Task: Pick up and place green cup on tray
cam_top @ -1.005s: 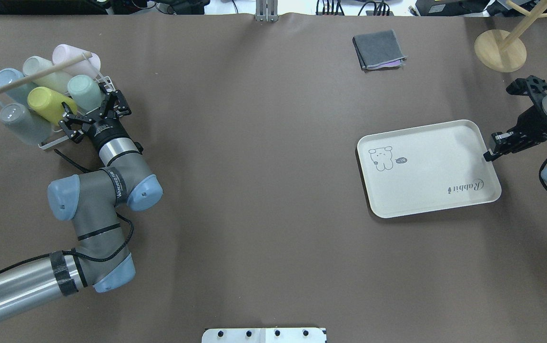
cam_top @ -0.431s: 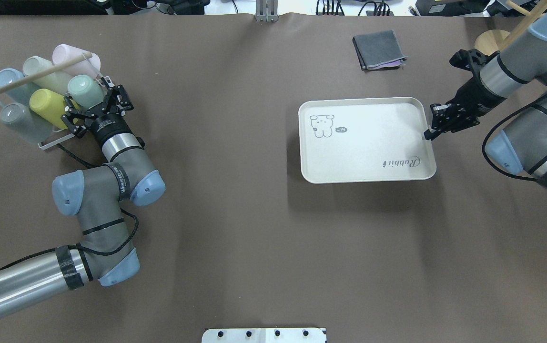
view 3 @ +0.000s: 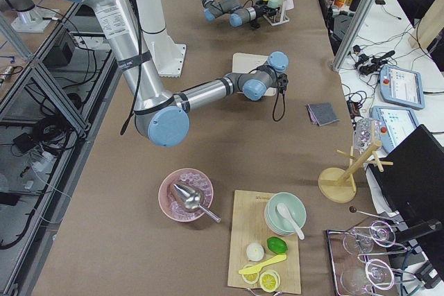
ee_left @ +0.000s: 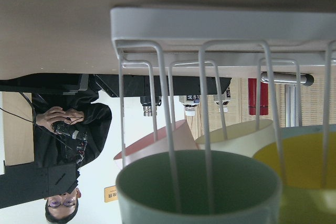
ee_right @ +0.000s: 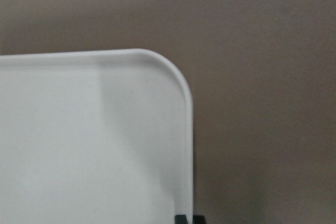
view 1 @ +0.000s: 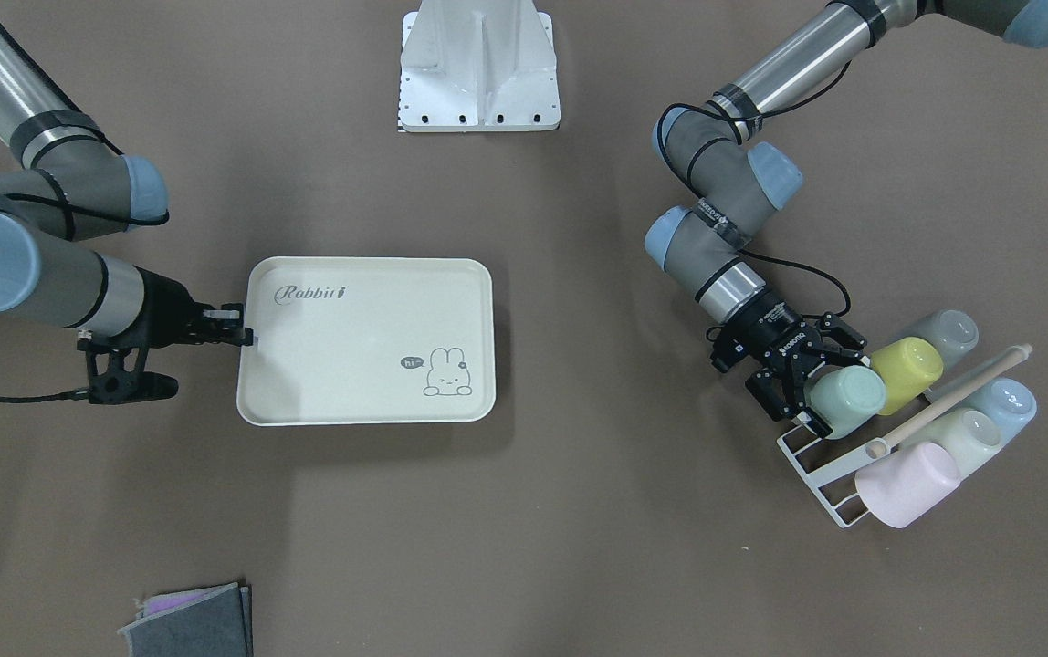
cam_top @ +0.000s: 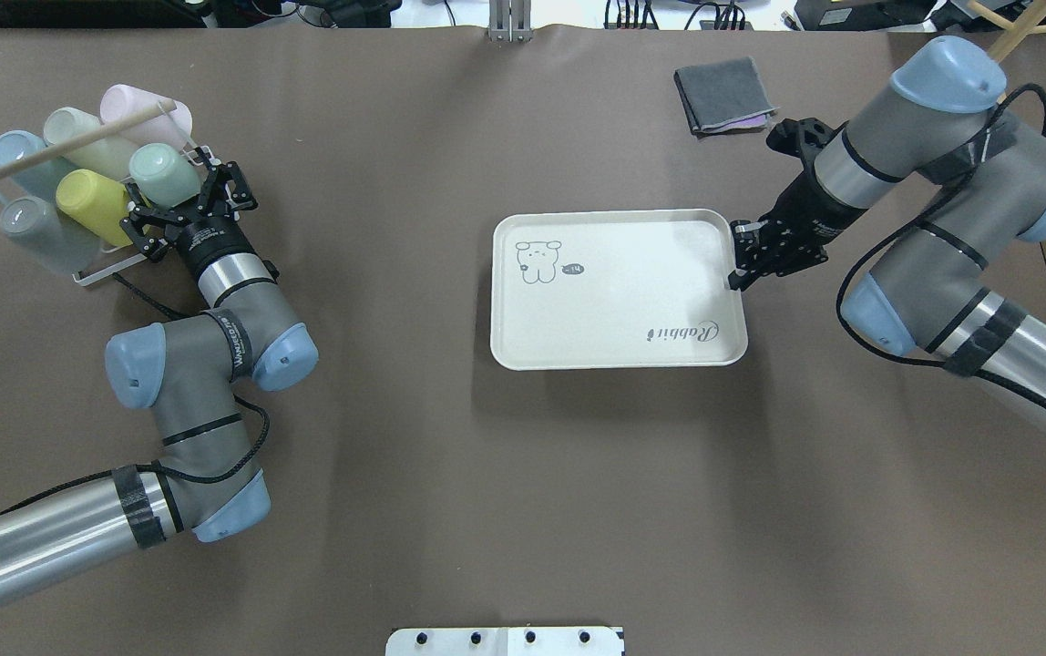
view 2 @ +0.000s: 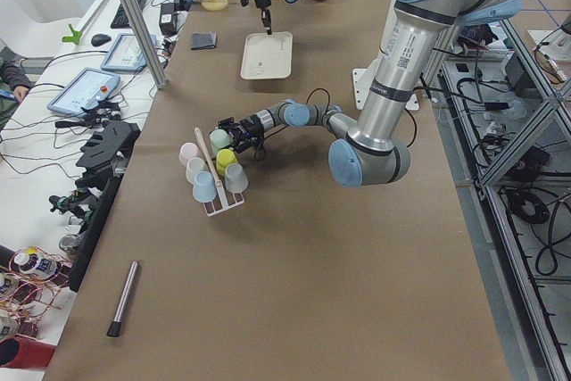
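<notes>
Front-facing view: the green cup (view 1: pixel 846 401) lies tilted on a white wire rack (view 1: pixel 818 473) near the table's far left corner, as the robot sees it. It touches the yellow cup (view 1: pixel 906 372) beside it. The left gripper (view 1: pixel 802 388) has its jaws spread at the cup's rack-side end; I cannot tell whether a finger touches the wall. The right gripper (view 1: pixel 239 336) is pinched on a short rim of the tray (view 1: pixel 369 338), which sits near the table's middle, well apart from the cup.

Overhead view: the green cup (cam_top: pixel 163 175) is the rack's cup nearest the table's middle, so the open side faces the arm. A wooden rod (cam_top: pixel 67 146) crosses the cups behind it.

Left side view: the cup (view 2: pixel 219 138) sits high in the cluster, with the gripper just beside it.

Right side view: the cups are too small to tell apart.

Left wrist view: the cup's mouth (ee_left: pixel 199 187) faces the camera, and thin rack wires run into it. It looks like plain matte plastic, so probably light, stiff and not fragile. The taper and smooth wall could let it slide out of a loose pinch. A hold across the wall just in from the rim seems best. It should then be drawn off along the wires, since the touching yellow cup may drag.

Right wrist view: only a rounded tray corner (ee_right: pixel 79 140) shows, with dark fingertips (ee_right: pixel 181 217) at its rim
</notes>
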`<state>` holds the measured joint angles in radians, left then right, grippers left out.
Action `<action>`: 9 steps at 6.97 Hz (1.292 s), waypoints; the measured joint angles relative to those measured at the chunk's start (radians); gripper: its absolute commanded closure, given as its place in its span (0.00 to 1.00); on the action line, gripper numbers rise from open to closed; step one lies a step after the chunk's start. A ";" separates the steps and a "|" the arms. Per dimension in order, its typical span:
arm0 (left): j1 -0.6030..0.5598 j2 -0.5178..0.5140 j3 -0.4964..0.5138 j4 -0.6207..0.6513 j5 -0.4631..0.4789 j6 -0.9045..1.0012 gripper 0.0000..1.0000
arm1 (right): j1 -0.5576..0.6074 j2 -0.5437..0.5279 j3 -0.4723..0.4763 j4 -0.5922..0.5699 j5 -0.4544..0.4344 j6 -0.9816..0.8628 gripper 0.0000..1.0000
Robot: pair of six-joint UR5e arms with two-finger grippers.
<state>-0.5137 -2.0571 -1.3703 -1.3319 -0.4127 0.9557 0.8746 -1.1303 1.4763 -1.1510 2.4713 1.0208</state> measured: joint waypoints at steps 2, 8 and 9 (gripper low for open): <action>0.000 -0.001 0.013 -0.011 0.000 0.000 0.02 | -0.111 0.054 0.012 0.001 -0.109 0.121 1.00; 0.000 -0.014 0.044 -0.016 0.003 0.000 0.37 | -0.208 0.092 0.018 0.050 -0.170 0.181 1.00; 0.000 -0.014 0.045 -0.016 0.006 0.000 0.44 | -0.214 0.088 0.018 0.059 -0.173 0.179 1.00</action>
<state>-0.5139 -2.0708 -1.3252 -1.3484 -0.4068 0.9557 0.6611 -1.0423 1.4940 -1.0921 2.2987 1.2003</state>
